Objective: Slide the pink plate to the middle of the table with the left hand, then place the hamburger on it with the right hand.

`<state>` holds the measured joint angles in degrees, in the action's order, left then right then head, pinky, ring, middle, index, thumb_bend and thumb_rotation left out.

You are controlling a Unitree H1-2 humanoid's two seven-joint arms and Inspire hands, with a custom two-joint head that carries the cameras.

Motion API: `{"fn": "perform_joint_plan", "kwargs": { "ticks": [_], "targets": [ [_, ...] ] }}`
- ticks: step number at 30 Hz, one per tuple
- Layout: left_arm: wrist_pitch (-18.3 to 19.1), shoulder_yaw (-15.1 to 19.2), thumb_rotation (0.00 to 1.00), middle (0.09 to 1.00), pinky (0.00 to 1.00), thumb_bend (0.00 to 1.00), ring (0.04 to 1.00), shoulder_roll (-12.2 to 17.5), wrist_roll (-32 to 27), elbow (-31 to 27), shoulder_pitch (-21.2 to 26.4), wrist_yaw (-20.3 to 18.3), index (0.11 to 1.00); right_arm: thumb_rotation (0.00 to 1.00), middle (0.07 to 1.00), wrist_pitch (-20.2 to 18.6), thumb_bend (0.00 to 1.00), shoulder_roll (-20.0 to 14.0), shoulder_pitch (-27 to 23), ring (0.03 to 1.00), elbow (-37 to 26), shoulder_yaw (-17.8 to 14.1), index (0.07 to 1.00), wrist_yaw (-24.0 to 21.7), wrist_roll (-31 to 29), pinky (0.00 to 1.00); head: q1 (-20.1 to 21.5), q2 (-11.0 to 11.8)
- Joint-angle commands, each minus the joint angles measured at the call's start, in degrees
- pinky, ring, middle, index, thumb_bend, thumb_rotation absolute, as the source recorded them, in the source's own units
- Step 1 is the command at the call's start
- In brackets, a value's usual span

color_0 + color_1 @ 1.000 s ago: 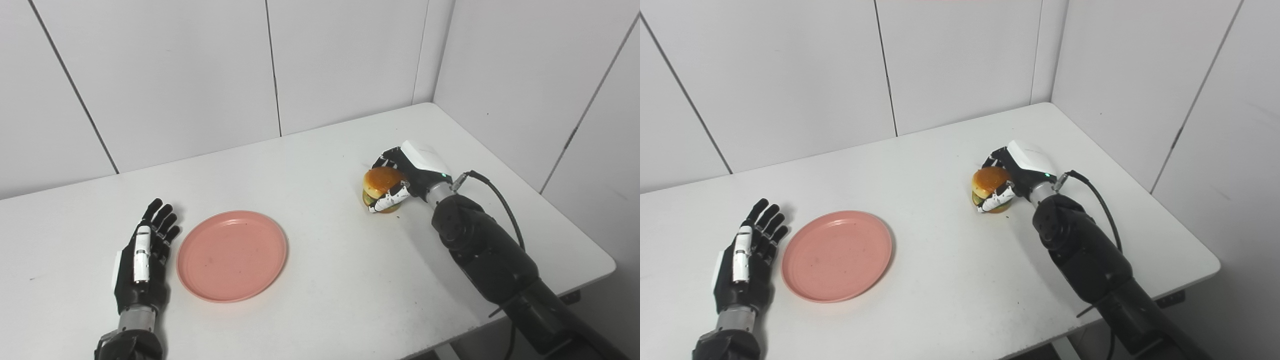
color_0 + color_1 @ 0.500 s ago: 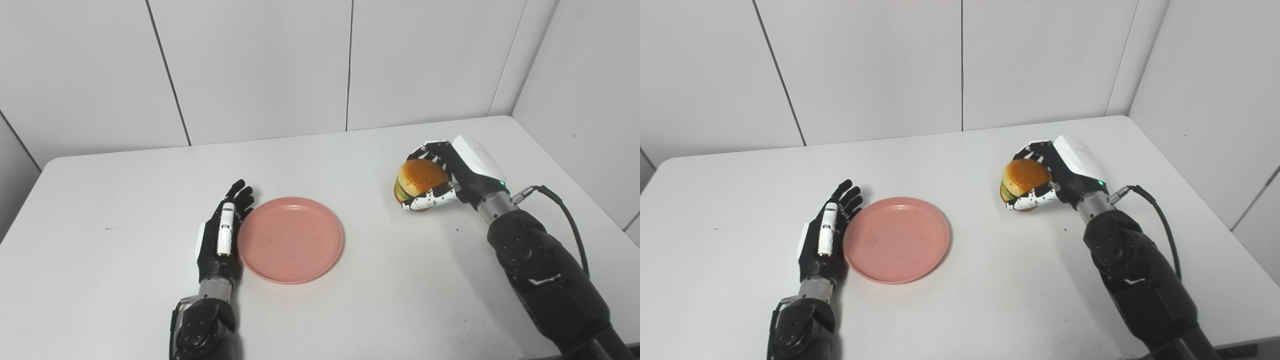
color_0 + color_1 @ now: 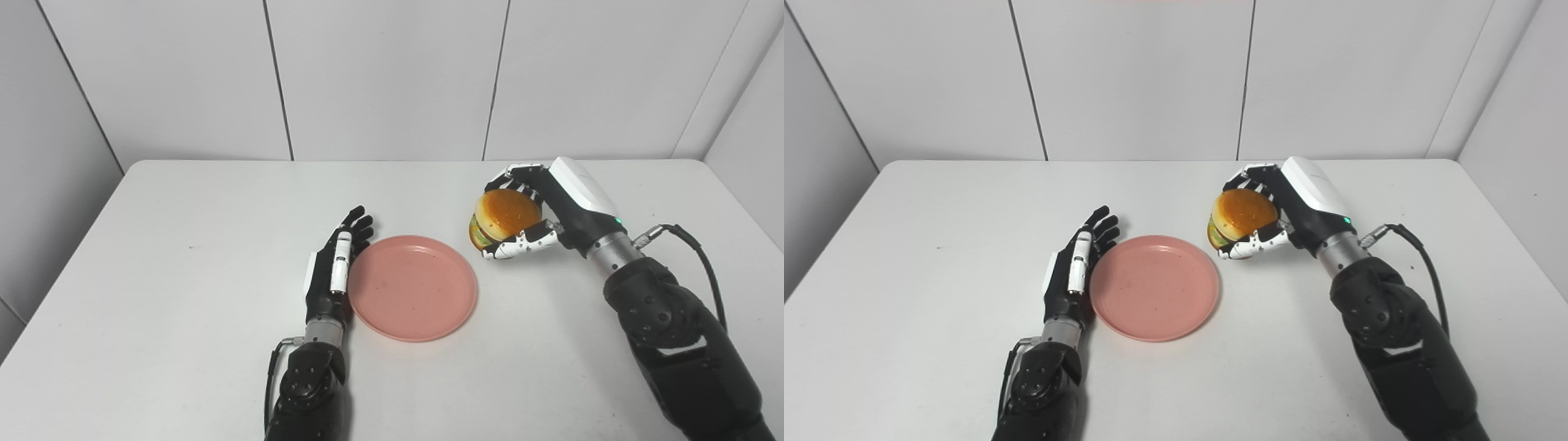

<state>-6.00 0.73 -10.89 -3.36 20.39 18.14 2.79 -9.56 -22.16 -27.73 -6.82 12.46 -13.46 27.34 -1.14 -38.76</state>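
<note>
The right hand is gripping the hamburger, its fingers wrapping around the bun from the right, and is holding it just right of the pink plate, seemingly clear of the tabletop. The plate is lying empty near the middle of the tabletop. The left hand is lying flat at the plate's left rim, fingers released and stretched out, holding nothing.

The step in hand appears to be carrying the hamburger over the plate. Doing it well probably means keeping it upright, clearing the right rim before going down, centring it above the plate, and only then loosening the fingers. The left hand at the rim could be steadying the plate against a nudge.
</note>
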Motion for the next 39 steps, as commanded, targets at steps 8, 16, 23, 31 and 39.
{"fn": "perform_joint_plan", "kwargs": {
  "ticks": [8,16,23,31,39],
  "targets": [
    [-0.9,-0.8,0.99,0.852,0.88,0.17,0.867,-0.5,0.0,2.3,-0.7,0.0,0.827,0.00,0.474,5.1,0.52,2.5,-4.5,0.267,2.8,2.4,0.486,0.4,1.1,0.18,-0.3,0.1],
    [-1.1,-1.0,0.93,0.866,0.89,0.18,0.885,-0.3,-0.3,2.5,-0.8,-0.2,0.832,0.00,0.470,7.6,0.52,5.1,-5.5,0.252,6.7,5.2,0.487,0.4,2.4,0.18,-0.1,0.1],
    [-0.4,-1.6,0.97,0.861,0.88,0.18,0.881,-0.1,0.5,1.2,-1.3,0.1,0.829,0.00,0.471,8.8,0.53,6.1,-5.2,0.235,9.0,7.2,0.485,0.2,4.2,0.16,0.3,-0.5],
    [0.0,-1.7,0.98,0.860,0.90,0.16,0.881,-0.1,-0.1,0.3,-1.6,0.0,0.823,0.00,0.470,11.5,0.53,6.5,-3.7,0.207,11.2,8.2,0.483,1.6,5.2,0.14,0.3,-0.7],
    [1.3,-2.2,0.98,0.852,0.88,0.17,0.869,0.1,0.6,-1.3,-2.2,0.4,0.822,0.00,0.471,13.4,0.53,6.2,-3.1,0.259,13.4,9.3,0.484,3.2,8.4,0.20,0.4,-1.4]
  ]
}}
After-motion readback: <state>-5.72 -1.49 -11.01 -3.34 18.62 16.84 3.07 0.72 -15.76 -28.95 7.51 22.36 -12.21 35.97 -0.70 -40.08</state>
